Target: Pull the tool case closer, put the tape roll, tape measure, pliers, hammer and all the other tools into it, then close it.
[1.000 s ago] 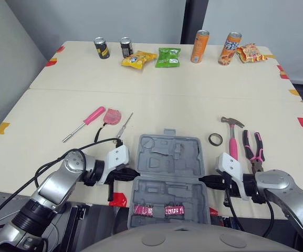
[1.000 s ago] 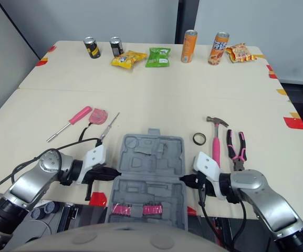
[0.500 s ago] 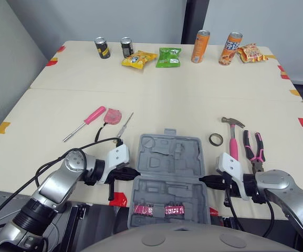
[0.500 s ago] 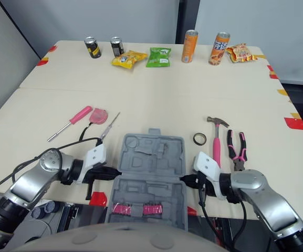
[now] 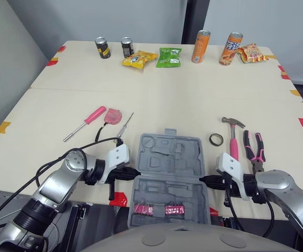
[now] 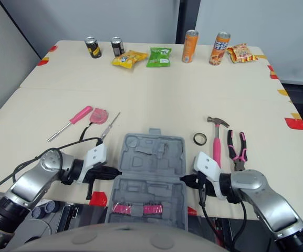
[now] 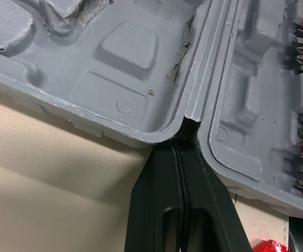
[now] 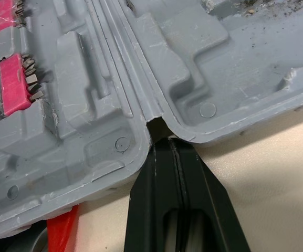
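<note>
Counter [image 5: 167,100]: carrying cans [image 5: 199,46] and snack bags [image 5: 168,57] along the upper edge.
Case [image 5: 167,173]: lying open at lower centre.
Left end effector [image 5: 135,173]: fingers pinched together, tips touching the case's left hinge notch.
Right end effector [image 5: 204,180]: likewise pinched narrow, touching the right notch.
Hammer [image 5: 232,137]: lying right of centre, between tape roll [image 5: 216,139] and pliers [image 5: 253,149].

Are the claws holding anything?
Nothing is gripped. The shut left claw and shut right claw only touch the open grey plastic tool case at its hinge ends.

Bare table [image 5: 183,100] lies beyond the tool case [image 5: 167,173]; hammer [image 5: 233,146] and tape roll [image 5: 210,139] crowd its right.
</note>
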